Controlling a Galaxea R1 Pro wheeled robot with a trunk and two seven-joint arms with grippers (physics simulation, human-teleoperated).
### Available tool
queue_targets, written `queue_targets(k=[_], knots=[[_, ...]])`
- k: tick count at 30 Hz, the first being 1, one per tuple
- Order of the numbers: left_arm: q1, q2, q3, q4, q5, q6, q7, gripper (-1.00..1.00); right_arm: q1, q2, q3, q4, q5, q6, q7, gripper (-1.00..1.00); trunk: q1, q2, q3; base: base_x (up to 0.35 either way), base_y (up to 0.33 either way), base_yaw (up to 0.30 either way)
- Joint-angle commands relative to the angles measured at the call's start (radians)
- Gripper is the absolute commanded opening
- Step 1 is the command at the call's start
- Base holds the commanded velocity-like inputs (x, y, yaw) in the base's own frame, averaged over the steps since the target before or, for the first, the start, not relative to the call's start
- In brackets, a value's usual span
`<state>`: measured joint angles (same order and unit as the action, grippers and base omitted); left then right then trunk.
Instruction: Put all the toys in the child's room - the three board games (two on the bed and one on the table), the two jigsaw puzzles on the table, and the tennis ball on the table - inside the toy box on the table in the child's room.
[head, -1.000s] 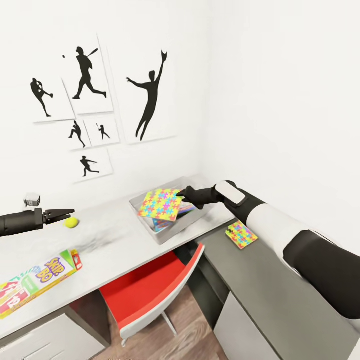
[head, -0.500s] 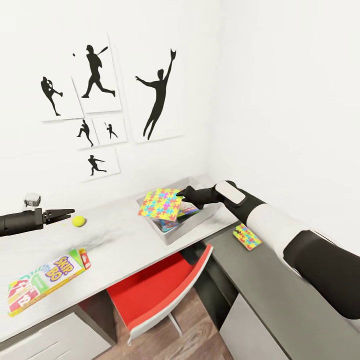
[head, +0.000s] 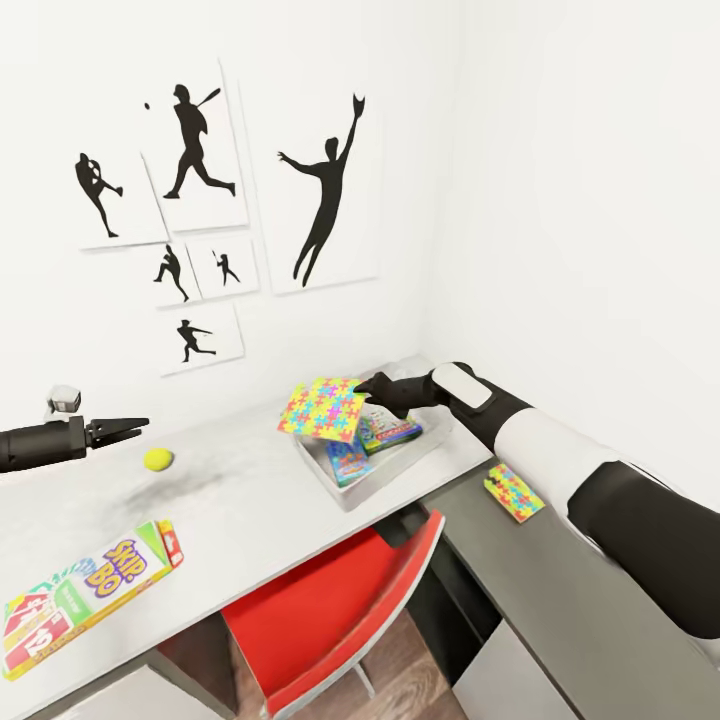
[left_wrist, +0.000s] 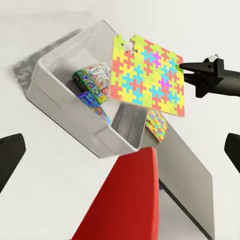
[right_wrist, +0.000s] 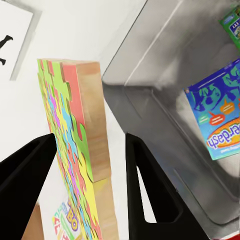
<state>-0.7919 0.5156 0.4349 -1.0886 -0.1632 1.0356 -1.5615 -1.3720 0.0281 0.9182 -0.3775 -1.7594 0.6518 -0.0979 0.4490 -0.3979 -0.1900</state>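
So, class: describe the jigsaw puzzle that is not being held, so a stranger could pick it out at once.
Start at the long pale table under the baseball silhouettes, then drop to its lower dark grey side unit. The jigsaw puzzle lies flat there alone, smaller-looking than the one held over the toy box.

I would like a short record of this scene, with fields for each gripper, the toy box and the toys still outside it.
right gripper: shut on a jigsaw puzzle, held above the toy box
left gripper: empty, near the tennis ball, jaws open
toy box contents: blue board game, green board game
still outside: tennis ball and SKIP-BO box on the table; second jigsaw puzzle on the dark side unit
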Motion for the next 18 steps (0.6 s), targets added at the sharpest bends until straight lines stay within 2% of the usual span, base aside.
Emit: queue_targets(k=[1,9,18], knots=[[-0.001,0.0,0.001,-0.001,-0.011,0.01,-0.009,1.0,-0.001,0.0,0.004,-0.001,-0.011,0.001,-0.008,-1.0,0.001,-0.002,-0.002,0.223,0.143,0.0],[-0.001,0.0,0.001,-0.001,-0.01,0.011,-0.009,1.0,-0.001,-0.003,0.004,-0.001,-0.011,0.0,-0.008,-1.0,0.001,-0.002,-0.002,0.128,0.15,0.0],[-0.001,0.0,0.002,-0.001,-0.01,0.009,-0.009,1.0,-0.001,-0.006,0.004,-0.001,-0.01,0.001,-0.008,-1.0,0.001,-0.002,-0.002,0.014,0.022,0.0]])
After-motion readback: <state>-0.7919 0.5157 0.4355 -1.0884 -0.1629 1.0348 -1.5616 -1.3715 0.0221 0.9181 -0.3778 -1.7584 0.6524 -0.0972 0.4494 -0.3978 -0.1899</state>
